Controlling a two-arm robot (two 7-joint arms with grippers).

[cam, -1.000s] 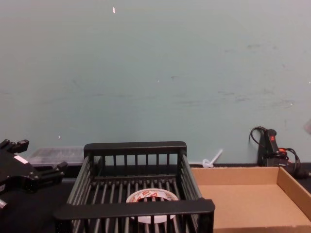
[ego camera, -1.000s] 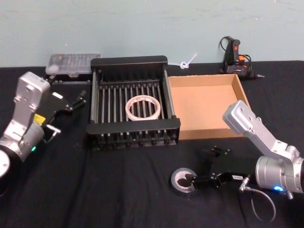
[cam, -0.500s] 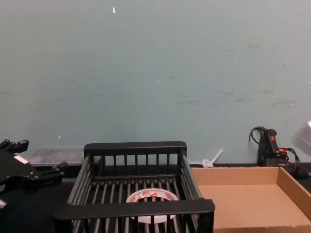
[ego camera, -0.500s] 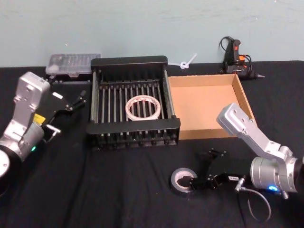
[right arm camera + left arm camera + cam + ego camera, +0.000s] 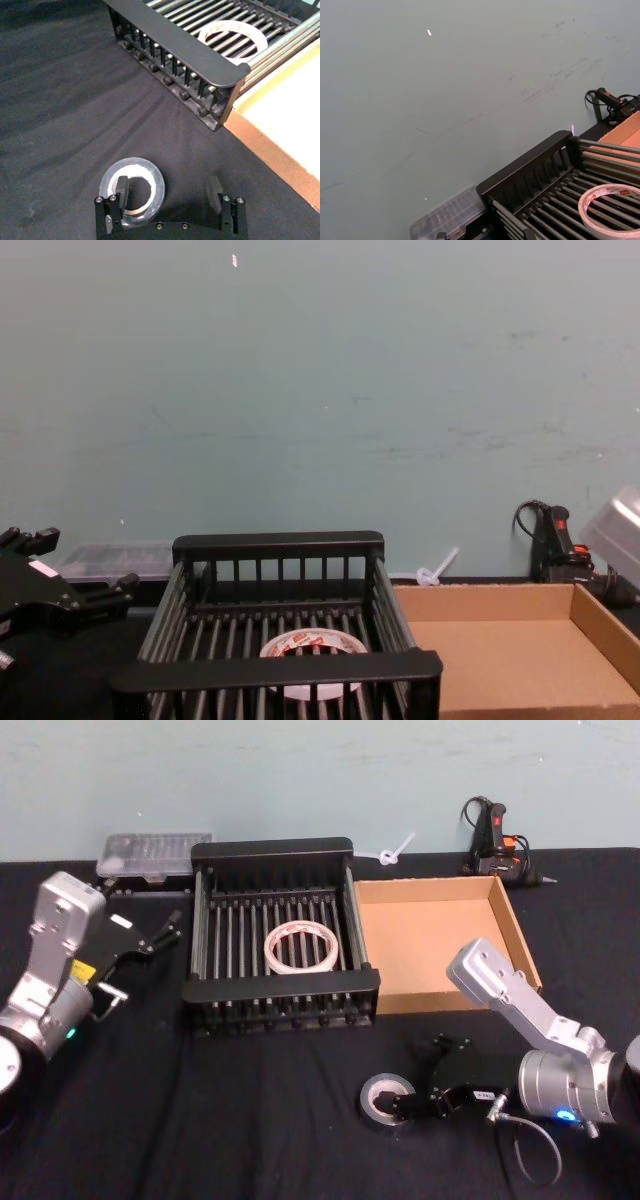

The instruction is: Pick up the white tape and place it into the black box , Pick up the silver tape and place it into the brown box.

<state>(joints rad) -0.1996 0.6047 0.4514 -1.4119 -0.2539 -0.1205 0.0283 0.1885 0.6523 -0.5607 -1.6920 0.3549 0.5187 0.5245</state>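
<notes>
The right gripper (image 5: 170,192) is down at the black cloth, its fingers spread wide: one finger (image 5: 121,189) sits inside the hole of the silver tape (image 5: 132,191), the other stands clear beside the roll, so nothing is pinched. In the head view this gripper (image 5: 425,1090) and the silver tape (image 5: 385,1101) lie in front of the black box (image 5: 282,1005), off its front right corner. The roll lies flat on the cloth (dark rim, paler inner ring). Inside the black box, on its barred floor, lies the white tape (image 5: 299,947), flat, red marks on its ring. Touching the black box's right side is the brown box (image 5: 440,995). The left gripper (image 5: 158,935) hangs to the left of the black box, fingers apart, holding nothing.
</notes>
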